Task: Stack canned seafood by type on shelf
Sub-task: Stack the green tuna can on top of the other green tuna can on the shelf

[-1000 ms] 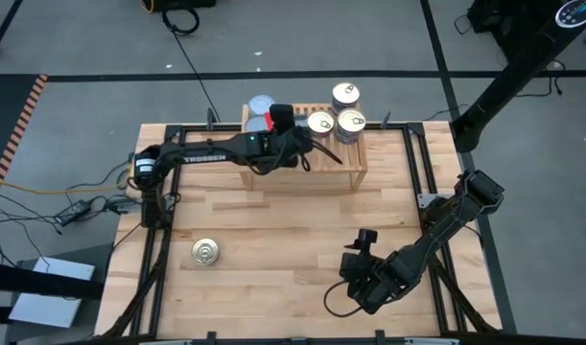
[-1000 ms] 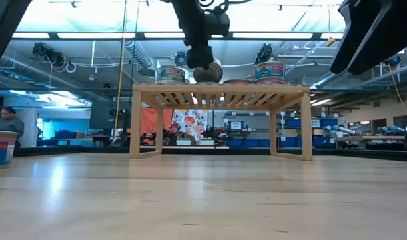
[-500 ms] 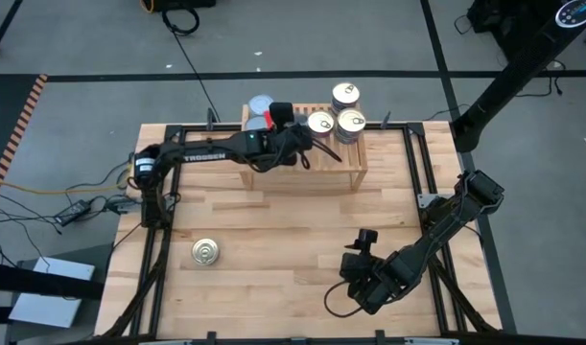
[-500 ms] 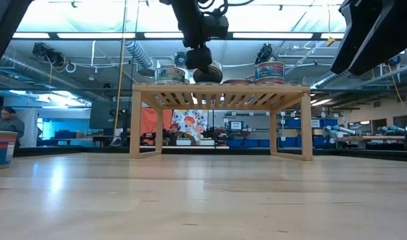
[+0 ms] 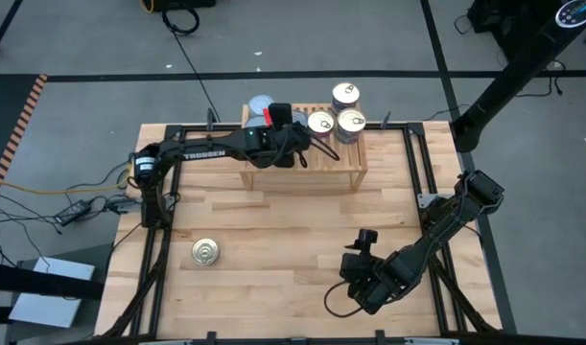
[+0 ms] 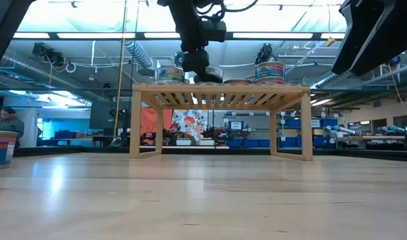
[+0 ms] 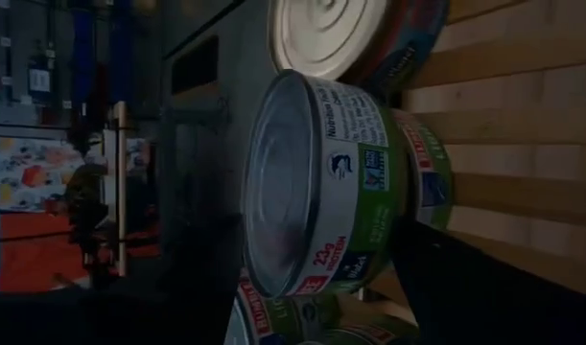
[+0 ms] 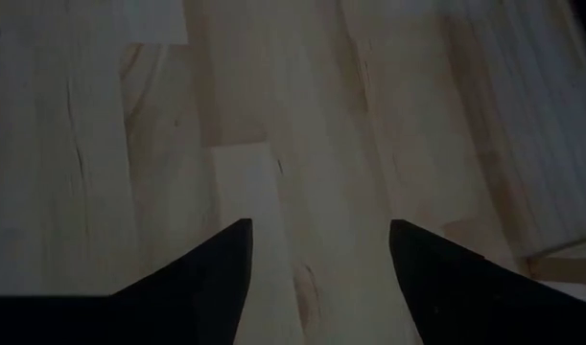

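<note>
Several tins stand on the slatted shelf (image 5: 345, 165) at the table's far edge: three gold-lidded cans (image 5: 338, 120) at its right end, a silver-lidded one (image 5: 261, 103) at its left. "TROSSEN" runs along the left arm, whose gripper (image 5: 297, 153) is over the shelf top, part open beside a green-labelled tin (image 7: 342, 187) printed "20g PROTEIN". One gold-lidded can (image 5: 205, 252) sits alone, near left. Near right, the right gripper (image 8: 316, 259) hangs spread, holding nothing.
</note>
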You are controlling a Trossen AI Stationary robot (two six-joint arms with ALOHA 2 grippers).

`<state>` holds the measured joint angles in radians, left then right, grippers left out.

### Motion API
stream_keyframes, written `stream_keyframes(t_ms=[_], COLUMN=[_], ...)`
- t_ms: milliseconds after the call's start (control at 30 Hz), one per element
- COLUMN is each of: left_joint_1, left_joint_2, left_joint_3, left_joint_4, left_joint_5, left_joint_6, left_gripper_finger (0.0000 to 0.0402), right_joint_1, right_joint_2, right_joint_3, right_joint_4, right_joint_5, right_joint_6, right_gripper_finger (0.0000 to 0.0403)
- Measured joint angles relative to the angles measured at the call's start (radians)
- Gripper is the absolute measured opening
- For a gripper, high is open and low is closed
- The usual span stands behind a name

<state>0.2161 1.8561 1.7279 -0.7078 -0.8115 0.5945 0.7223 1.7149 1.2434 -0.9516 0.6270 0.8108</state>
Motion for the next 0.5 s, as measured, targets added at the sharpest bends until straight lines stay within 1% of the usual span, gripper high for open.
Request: stream_keyframes(t_ms=[233,300,500], left_joint_1=[0.009,0.016,0.041], left_joint_2=[0.0,0.0,-0.001], left_joint_3=[0.004,0.023,0.097], left_joint_4=[-0.024,-0.071,-0.149], left_joint_5=[0.003,0.01,0.078], left_joint_6=[-0.005,-0.038,-0.131], left_gripper_finger=[0.0263,0.0263,0.0263], right_joint_1=[0.0,0.0,0.0], right_joint_2=[0.0,0.0,0.0], right_joint_3=[0.0,0.0,0.0], right_joint_4=[0.0,0.0,0.001], right_joint_5=[-0.024,-0.026,-0.027], right_joint_6=[0.001,0.001,0.0], right_gripper_finger=[0.0256,0.0255,0.0256])
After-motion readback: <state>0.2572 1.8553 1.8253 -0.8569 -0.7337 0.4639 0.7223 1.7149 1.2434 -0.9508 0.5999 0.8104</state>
